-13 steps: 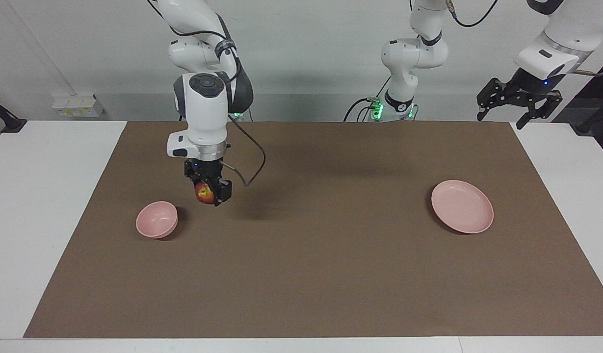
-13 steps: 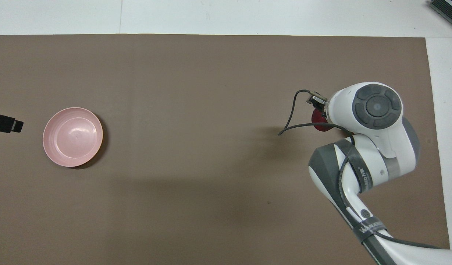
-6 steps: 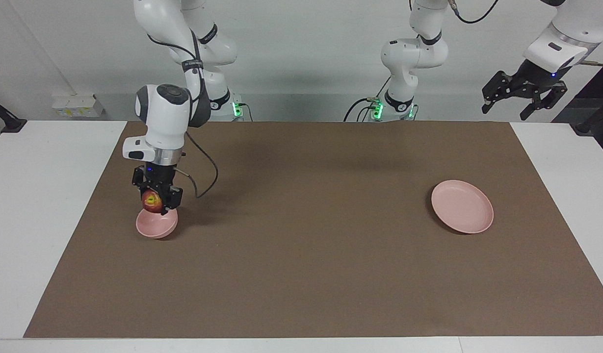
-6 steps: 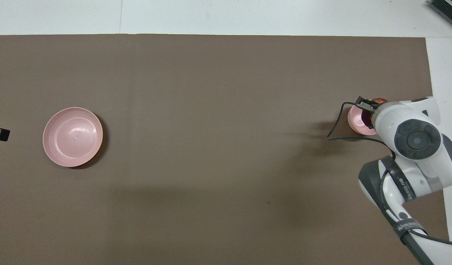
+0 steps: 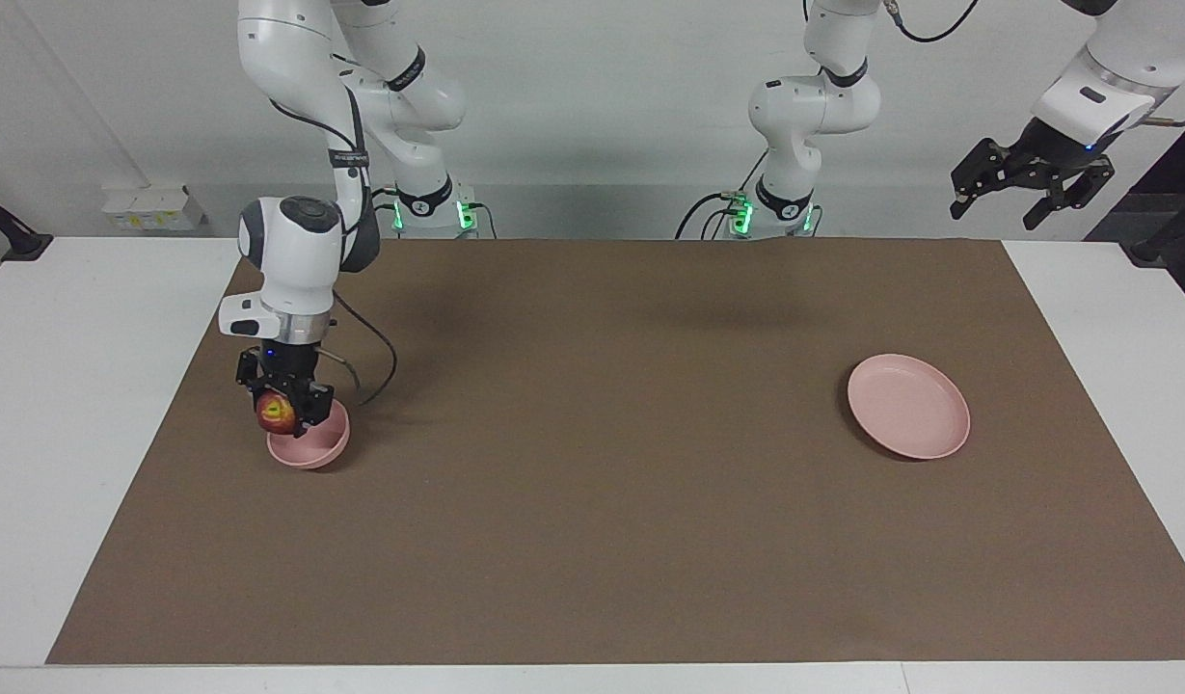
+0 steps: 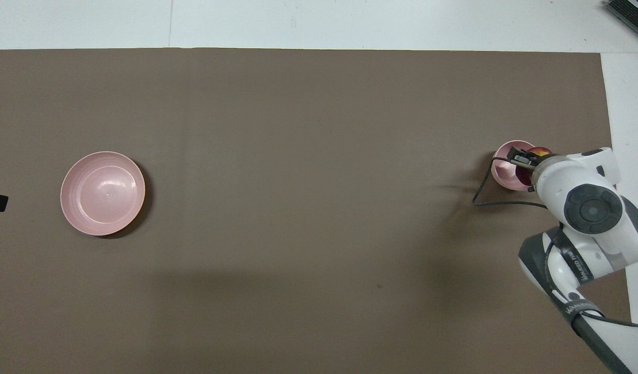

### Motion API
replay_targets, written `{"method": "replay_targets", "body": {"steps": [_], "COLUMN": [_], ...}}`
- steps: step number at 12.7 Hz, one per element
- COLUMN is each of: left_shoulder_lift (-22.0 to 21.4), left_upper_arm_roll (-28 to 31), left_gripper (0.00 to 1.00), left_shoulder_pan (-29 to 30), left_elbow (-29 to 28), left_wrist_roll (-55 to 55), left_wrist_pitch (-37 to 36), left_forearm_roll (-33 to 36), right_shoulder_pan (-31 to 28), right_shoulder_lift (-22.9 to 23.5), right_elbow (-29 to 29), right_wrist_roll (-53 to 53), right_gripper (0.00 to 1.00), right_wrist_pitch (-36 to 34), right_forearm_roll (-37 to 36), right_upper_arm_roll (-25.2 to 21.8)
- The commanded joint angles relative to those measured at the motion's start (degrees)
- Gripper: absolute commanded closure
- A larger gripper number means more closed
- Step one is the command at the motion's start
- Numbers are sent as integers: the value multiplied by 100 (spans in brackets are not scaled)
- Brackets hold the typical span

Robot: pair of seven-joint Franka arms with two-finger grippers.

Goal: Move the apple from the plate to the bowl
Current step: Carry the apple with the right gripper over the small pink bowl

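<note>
While our right pincer [image 5: 285,413] clamps the apple [image 5: 275,414] over the bowl [image 5: 312,446] at lower left, our left pincer [image 5: 1026,183] waits apart, upper right.

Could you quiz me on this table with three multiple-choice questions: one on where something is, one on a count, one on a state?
1. Where is the apple?
A. on the plate
B. held over the bowl's edge
C. on the mat

2. How many pink dishes are there?
A. one
B. two
C. three

3. What is on the plate?
A. nothing
B. an apple
C. a bowl

Answers:
1 B, the right gripper grips it over the bowl.
2 B, plate and bowl only.
3 A, its surface is bare.
</note>
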Motion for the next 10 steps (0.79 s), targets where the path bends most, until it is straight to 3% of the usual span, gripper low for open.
{"method": "replay_targets", "body": {"steps": [1,2,3,10], "left_shoulder_lift": [-167,-158,-158,-140], "left_upper_arm_roll": [-43,-43,-43,-43], "left_gripper": [0,0,0,0], "left_shoulder_pan": [-15,-24,-24,55], "left_elbow": [-186,-186,-152,-134], "left_wrist_roll": [-69,-69,-69,-61], "left_wrist_pitch": [20,20,29,29], "left_forearm_roll": [178,178,178,213], "right_shoulder_pan": [-51,-112,-139,-25], "right_shoulder_lift": [421,510,537,142], "right_elbow": [157,254,324,342], "right_wrist_roll": [549,709,667,429], "right_gripper": [95,57,1,0], "right_wrist_pitch": [462,482,465,61], "right_forearm_roll": [-659,-966,-1143,-1163], "right_upper_arm_roll": [17,17,26,87]}}
